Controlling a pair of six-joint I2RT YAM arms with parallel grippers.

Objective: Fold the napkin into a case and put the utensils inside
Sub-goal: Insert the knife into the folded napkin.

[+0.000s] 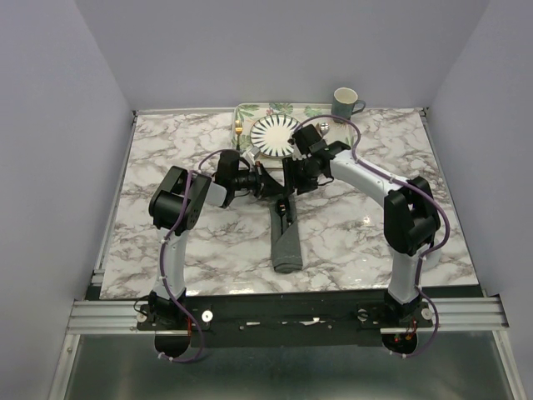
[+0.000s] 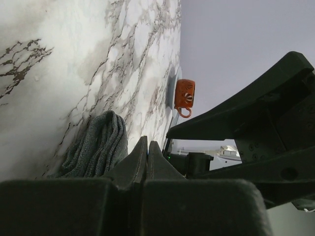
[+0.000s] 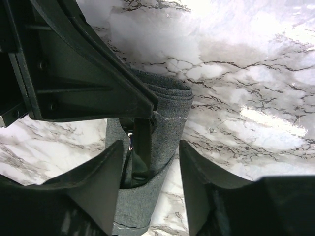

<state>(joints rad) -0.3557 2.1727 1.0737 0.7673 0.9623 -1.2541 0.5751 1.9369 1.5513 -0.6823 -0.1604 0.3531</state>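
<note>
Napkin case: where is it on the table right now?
In the top view, the grey case lies lengthwise at the middle of the marble table. It is nearer the front edge than the striped plate, which sits straight behind it.

Top cam high at near edge, looks down over whole table (image 1: 158, 150). Wrist cams skim it close; all three share the case (image 1: 286, 246).

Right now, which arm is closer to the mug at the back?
The right. The right arm reaches across just in front of the mug, its wrist beside the striped plate. The left arm lies further to the mug's left, its jaws at the folded case.
</note>
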